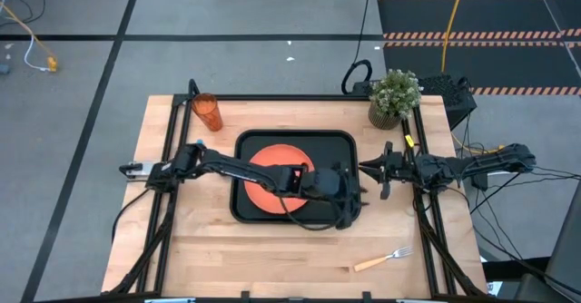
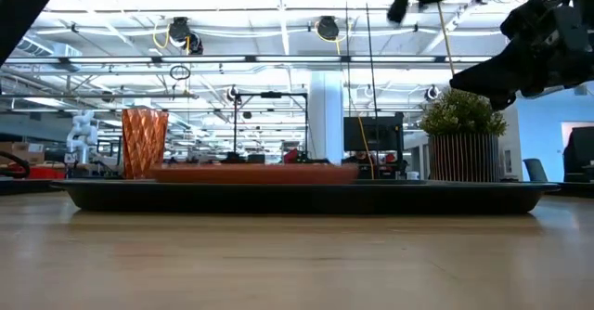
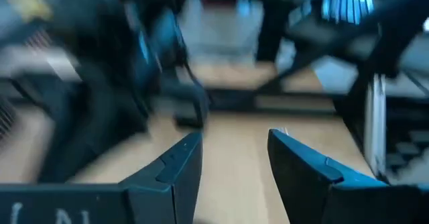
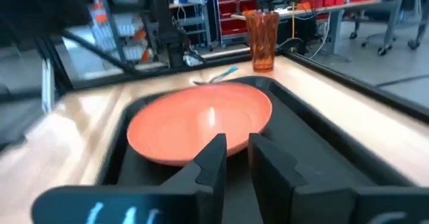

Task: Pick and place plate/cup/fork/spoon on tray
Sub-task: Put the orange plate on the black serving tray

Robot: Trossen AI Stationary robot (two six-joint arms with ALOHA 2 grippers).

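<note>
Left hand [image 1: 356,199] open over one tray [image 1: 340,141] holding one plate [image 1: 268,162]; one cup [image 1: 207,112], one fork [image 1: 382,259] outside.

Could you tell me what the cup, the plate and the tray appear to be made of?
The cup looks like translucent amber plastic, possibly glass: light passes through its ribbed wall. The plate seems to be smooth matte orange plastic or melamine, with only a soft highlight. The tray appears to be black plastic with a dull finish and a moulded low rim; metal cannot be ruled out.
</note>
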